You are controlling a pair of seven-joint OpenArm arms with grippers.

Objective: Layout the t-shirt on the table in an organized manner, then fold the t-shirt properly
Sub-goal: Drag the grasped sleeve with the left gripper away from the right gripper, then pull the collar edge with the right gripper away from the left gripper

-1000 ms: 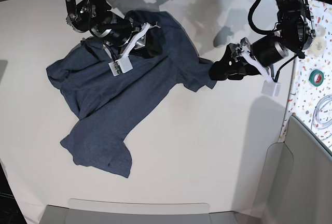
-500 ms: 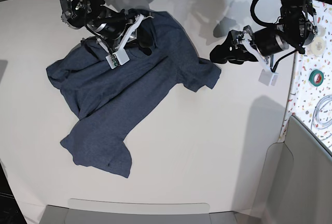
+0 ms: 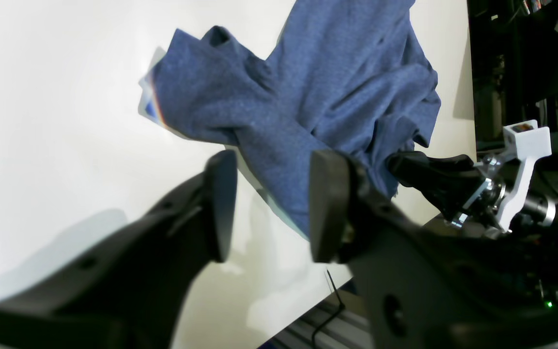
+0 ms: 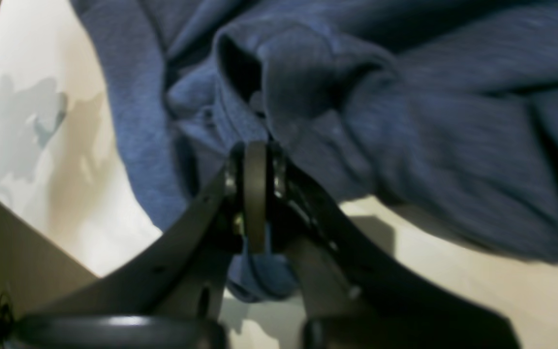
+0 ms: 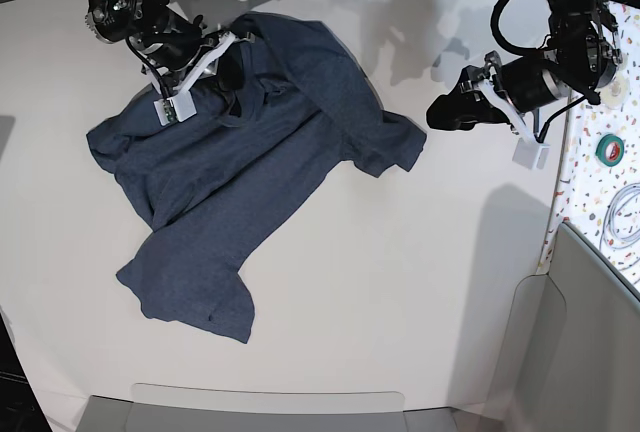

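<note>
White laminate, the table (image 5: 420,282) spreads far past everything on it. The shirt (image 5: 230,172) lies rumpled on its far-left part in the base view, plain blue side up, one sleeve reaching toward the middle, the hem end trailing toward the near edge. A ridge of cloth is lifted at the far edge, where my right gripper (image 4: 255,194) is clamped tight on a bunched fold; through that wrist camera I see the fabric pinched between the closed pads and draping away to both sides. My left gripper (image 3: 271,206) hangs over bare table, apart from the shirt's nearest sleeve, its two dark pads (image 3: 221,203) standing partly apart with nothing between them. A green tape roll (image 5: 610,148) sits on the speckled strip (image 5: 590,202) beyond.
</note>
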